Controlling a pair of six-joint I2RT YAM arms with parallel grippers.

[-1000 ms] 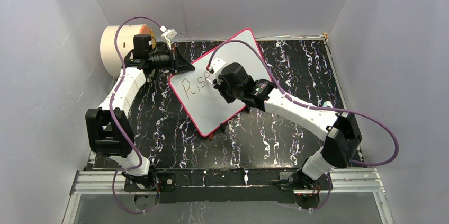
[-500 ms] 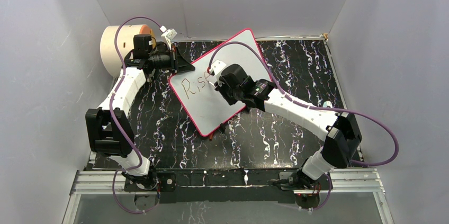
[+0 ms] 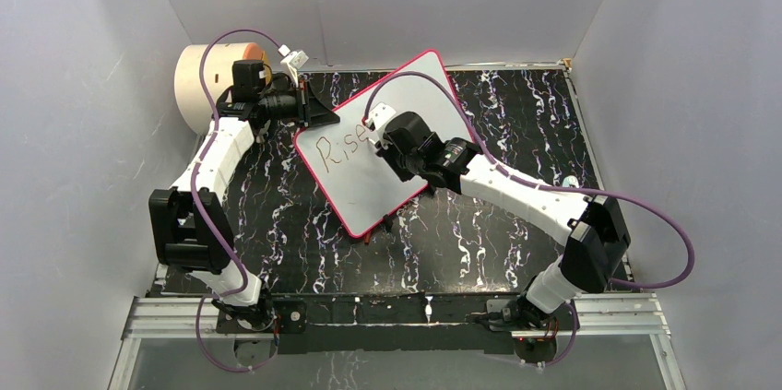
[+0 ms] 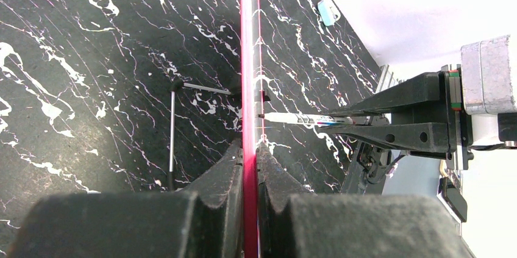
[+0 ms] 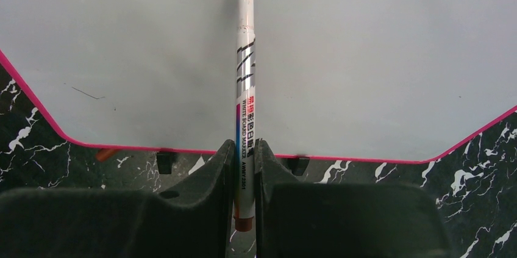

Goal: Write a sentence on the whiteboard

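Top external: whiteboard (image 3: 369, 192), pink-rimmed, set askew at centre frame on a black marbled table (image 3: 516, 104), the sentence (image 3: 337, 150) reading "Rise" on its left part; left gripper (image 3: 318, 113) at the board's upper-left edge, right gripper (image 3: 376, 136) over the end of the lettering, cream cylinder (image 3: 198, 86) at upper left. Left wrist: fingers (image 4: 222, 172) pinched tight on the board's rim, which runs edge-on up centre frame. Right wrist: fingers (image 5: 222, 166) clamped on a marker (image 5: 244, 87), upright at centre frame, its tip touching the board at top centre beside reddish strokes.
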